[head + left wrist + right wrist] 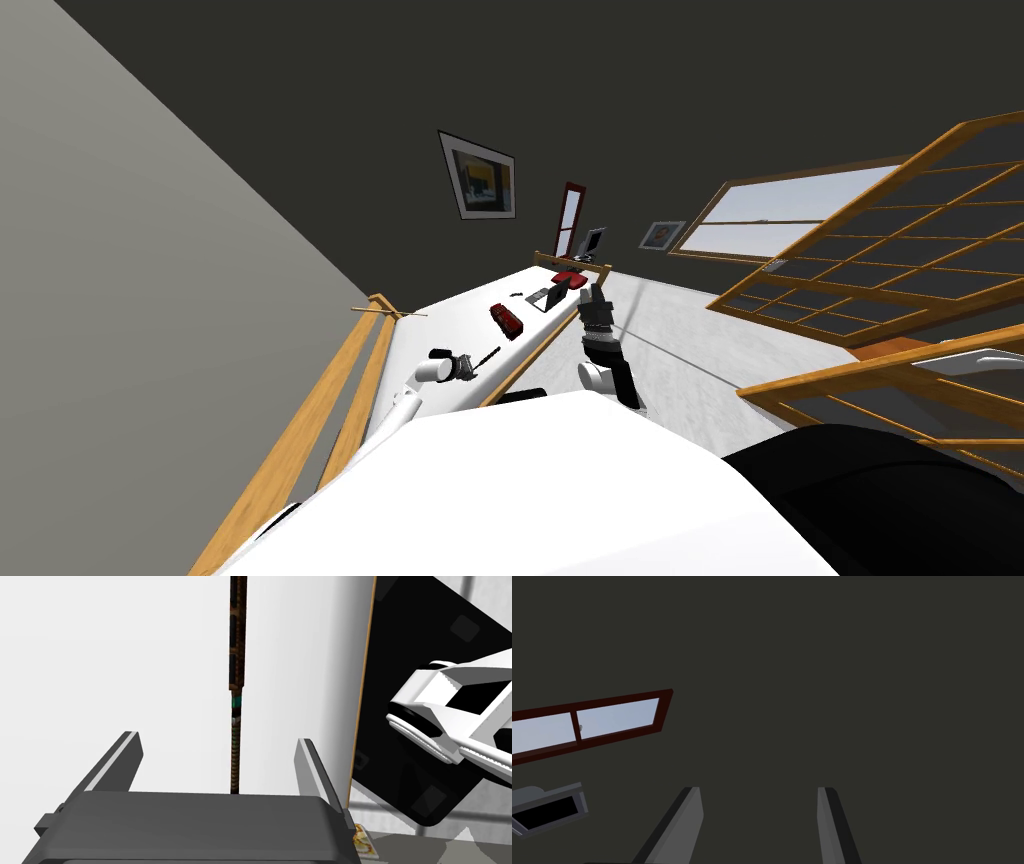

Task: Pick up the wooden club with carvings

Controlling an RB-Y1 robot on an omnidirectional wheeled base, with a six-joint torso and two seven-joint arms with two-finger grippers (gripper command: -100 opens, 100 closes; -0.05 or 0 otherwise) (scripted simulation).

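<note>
Grey left gripper (217, 739): low over the near end of the table, its two fingers spread apart with nothing clamped between them
Wooden club (238, 651): lying flat on the table and running straight away from the left gripper's body, down the middle of the gap between the fingers, with a bare strip of white on each side; it has a thin twisted near end, then a teal band, then a thicker dark brown carved length
Table (125, 651): white top with a light wooden rim; the club lies not far from the rim on the right arm's side
Right gripper (597, 298): raised beside the table and pointing up, fingers apart, holding nothing, apparently idle
Red oblong thing (507, 320): farther along the table, well apart from the club
Far end: a dark flat thing (548, 297) and a second red thing (570, 280), both clear of the work
Grasp: the reach and lining-up look finished, since the club is straddled; the fingers have not yet pressed its sides, and I cannot tell whether they sit low enough to catch so thin a shaft
Lift: not begun, the club rests on the table; closing and raising are what remains
</note>
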